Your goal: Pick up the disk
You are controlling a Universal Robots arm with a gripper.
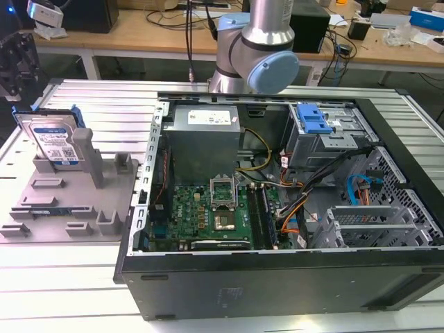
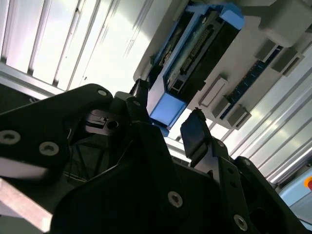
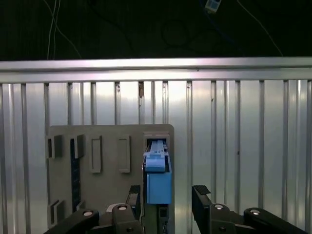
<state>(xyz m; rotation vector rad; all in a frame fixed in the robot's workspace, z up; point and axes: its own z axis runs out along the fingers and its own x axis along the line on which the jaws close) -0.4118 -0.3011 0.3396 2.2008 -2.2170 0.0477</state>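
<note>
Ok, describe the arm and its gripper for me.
The arm is a silver metal tube with rounded joints and a pale blue cap. The gripper is matt black, with two angular linkage fingers fastened by silver screws.

The tool hangs with its fingers spread apart.
</note>
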